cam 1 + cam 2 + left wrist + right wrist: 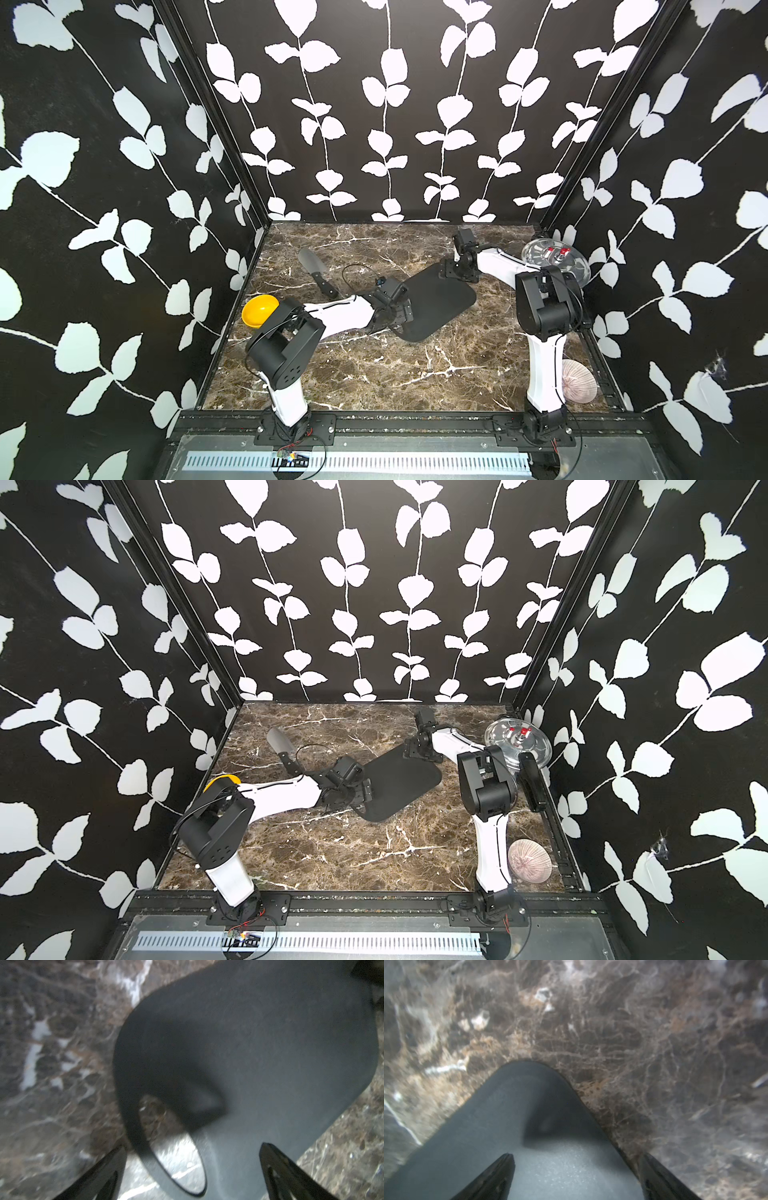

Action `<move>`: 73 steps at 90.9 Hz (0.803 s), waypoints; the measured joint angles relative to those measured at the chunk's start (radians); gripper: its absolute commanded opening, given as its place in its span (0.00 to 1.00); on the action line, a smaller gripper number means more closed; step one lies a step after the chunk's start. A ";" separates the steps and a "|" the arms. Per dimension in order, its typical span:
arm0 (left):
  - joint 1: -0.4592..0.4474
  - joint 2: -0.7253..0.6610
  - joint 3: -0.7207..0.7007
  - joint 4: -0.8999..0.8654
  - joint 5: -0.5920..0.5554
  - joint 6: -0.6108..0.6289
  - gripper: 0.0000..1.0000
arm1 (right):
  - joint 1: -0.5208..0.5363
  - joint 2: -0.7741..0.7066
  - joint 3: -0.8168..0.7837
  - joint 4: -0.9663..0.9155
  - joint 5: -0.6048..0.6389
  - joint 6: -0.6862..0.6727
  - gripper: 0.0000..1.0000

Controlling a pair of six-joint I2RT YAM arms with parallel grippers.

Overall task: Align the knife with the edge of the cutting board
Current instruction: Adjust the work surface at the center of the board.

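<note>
Knife (316, 270) lies on the table (374, 374), apart from the black board (440, 299). Left gripper (193, 1146) is spread wide over the board's hole (172, 1147). Right gripper (576, 1155) is spread wide over a far corner.

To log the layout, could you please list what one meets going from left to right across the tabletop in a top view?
yellow bowl → knife → cutting board → glass lid
</note>
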 measured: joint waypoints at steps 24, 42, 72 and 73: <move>0.006 0.049 0.065 -0.023 -0.011 -0.008 0.98 | -0.014 -0.079 -0.138 0.095 -0.011 -0.005 0.93; 0.056 0.055 0.076 -0.038 -0.004 0.018 0.99 | -0.015 -0.191 -0.304 0.149 -0.033 0.028 0.90; 0.204 0.055 0.074 -0.031 0.016 0.127 0.99 | 0.107 -0.323 -0.478 0.188 -0.057 0.134 0.91; 0.207 0.055 0.074 -0.033 0.014 0.130 0.99 | 0.115 -0.326 -0.481 0.189 -0.055 0.139 0.91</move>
